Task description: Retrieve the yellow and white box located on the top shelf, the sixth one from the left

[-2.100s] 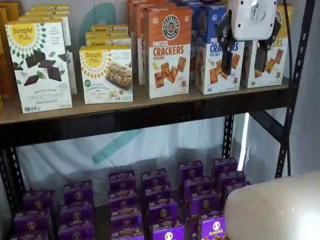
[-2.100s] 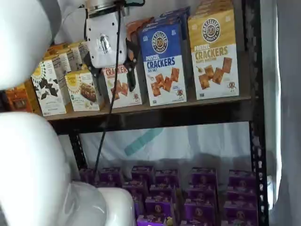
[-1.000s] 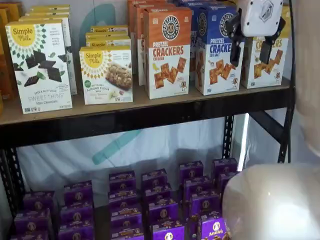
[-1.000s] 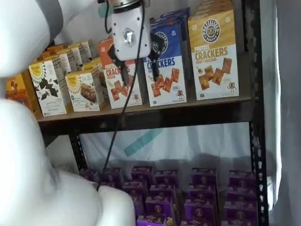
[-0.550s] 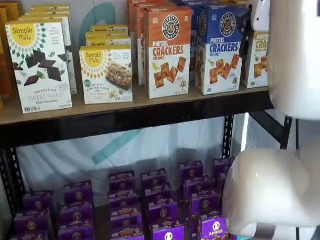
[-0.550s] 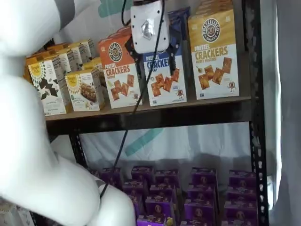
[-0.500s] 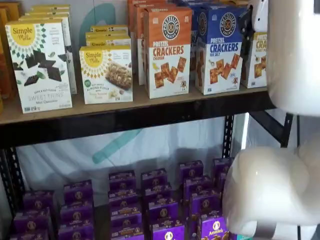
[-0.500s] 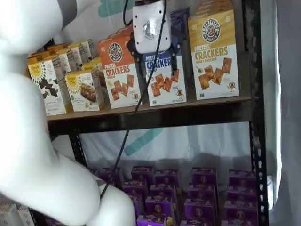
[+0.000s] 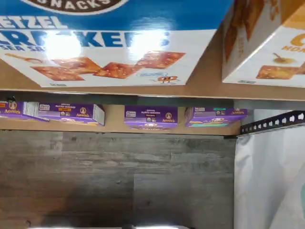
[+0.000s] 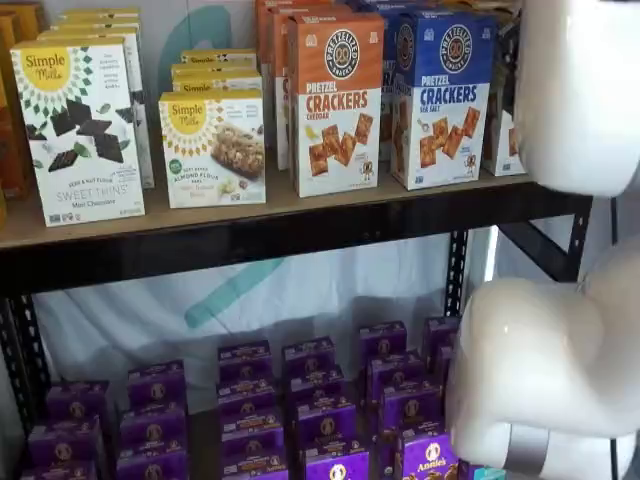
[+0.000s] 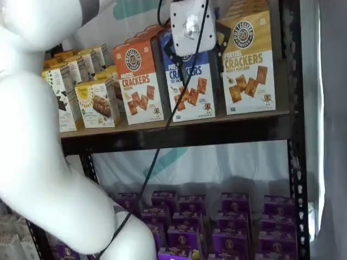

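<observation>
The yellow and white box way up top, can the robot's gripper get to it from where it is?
Probably yes. The gripper hangs by the blue box, and the yellow and white box next to it faces front with nothing blocking it.

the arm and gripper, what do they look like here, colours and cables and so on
The arm is made of large, rounded, glossy white segments. The gripper has a boxy white body with a small shiny metal fitting on its face and dark parts at its sides; its black fingers do not show clearly. A thin black cable hangs down from it across the shelves.
</observation>
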`<control>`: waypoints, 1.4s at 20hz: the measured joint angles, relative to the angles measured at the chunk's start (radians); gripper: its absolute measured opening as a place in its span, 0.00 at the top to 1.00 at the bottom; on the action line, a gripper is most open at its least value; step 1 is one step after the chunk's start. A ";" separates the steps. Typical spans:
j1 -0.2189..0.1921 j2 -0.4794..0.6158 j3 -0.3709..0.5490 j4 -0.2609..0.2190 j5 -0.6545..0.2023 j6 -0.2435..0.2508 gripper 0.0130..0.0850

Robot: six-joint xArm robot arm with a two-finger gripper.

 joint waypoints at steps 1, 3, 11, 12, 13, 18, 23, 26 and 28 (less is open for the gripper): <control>-0.011 0.010 -0.005 0.000 -0.004 -0.010 0.00; -0.027 0.021 -0.010 0.000 -0.017 -0.027 0.00; -0.064 0.045 -0.023 0.005 -0.050 -0.063 0.00; -0.067 0.047 -0.023 0.005 -0.052 -0.067 0.00; -0.068 0.047 -0.023 0.002 -0.057 -0.069 0.00; -0.092 0.071 -0.044 0.011 -0.040 -0.091 0.00; -0.142 0.063 -0.026 0.088 -0.068 -0.132 0.00; -0.135 0.044 -0.001 0.068 -0.110 -0.129 0.00; -0.138 0.038 0.007 0.070 -0.126 -0.131 0.00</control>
